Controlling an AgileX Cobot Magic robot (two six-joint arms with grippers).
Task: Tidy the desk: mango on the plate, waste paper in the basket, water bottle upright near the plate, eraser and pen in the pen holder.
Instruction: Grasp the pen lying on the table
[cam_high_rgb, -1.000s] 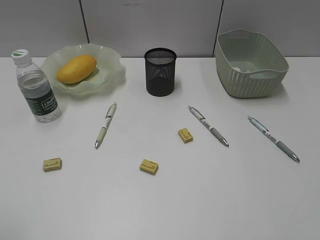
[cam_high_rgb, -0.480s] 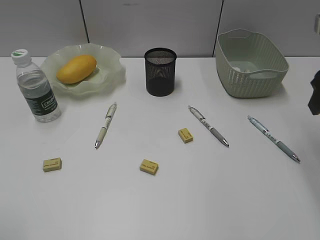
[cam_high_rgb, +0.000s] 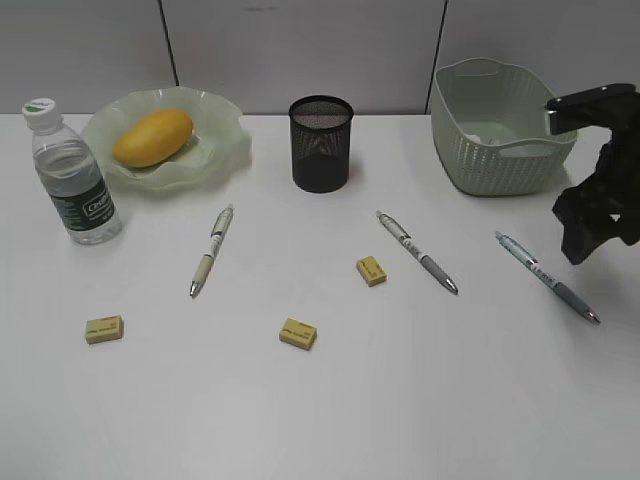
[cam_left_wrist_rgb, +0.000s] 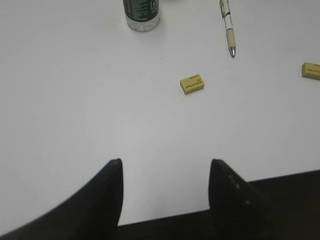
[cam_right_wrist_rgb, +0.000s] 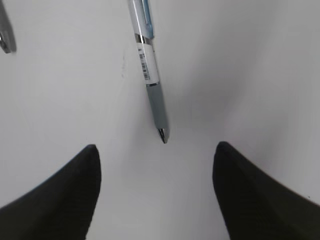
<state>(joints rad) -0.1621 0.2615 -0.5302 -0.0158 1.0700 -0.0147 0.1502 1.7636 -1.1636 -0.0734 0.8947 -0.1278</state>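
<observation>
Fingers (cam_right_wrist_rgb: 156, 155) spread above pen (cam_right_wrist_rgb: 150, 75)

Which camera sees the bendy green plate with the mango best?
The exterior view: it shows the whole plate with its wavy rim and the mango lying in it. The left wrist view and the right wrist view show only desk, pens, erasers and the base of the bottle, no plate.

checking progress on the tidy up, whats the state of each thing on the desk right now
mango: on the plate
water bottle: upright, capped, beside the plate
pen holder: upright, contents not visible
basket: upright, something pale inside
three pens: flat on the desk
three erasers: loose on the desk
right gripper: open over the rightmost pen
left gripper: open, empty
</observation>
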